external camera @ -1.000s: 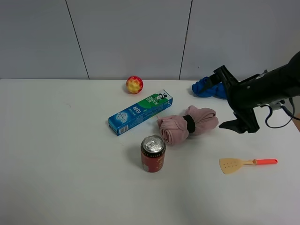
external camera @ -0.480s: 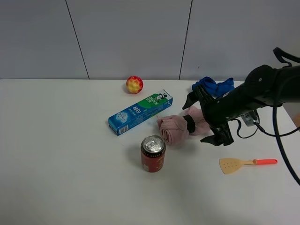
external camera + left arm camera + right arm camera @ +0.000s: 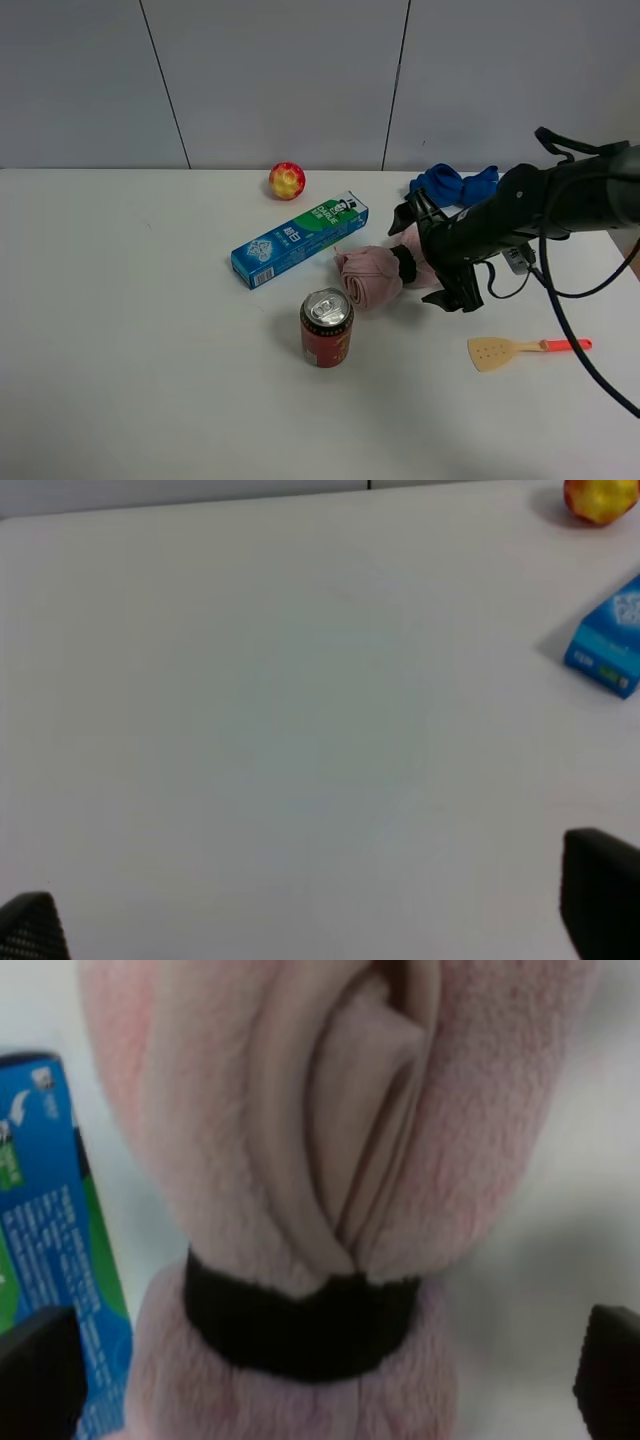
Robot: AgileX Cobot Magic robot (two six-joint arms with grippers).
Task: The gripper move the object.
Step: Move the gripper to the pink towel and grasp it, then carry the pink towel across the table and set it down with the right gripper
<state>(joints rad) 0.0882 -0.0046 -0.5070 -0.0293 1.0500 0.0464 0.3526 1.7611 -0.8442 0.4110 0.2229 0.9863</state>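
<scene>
The right gripper [image 3: 432, 258] is spread open astride the towel's [image 3: 368, 276] right half, just past the band [image 3: 403, 263], likely so closing grips near the middle. The towel lies on the table [image 3: 150, 350] between box [image 3: 300, 240] and can [image 3: 327, 327]

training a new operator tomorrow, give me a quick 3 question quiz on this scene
1. True or false: the right pincer is open, straddling the pink towel.
2. Which lies nearest the red can? A spatula, B pink towel, C ball.
3. What colour is the bunched cloth at the back?
Key: 1 true; 2 B; 3 blue.
</scene>
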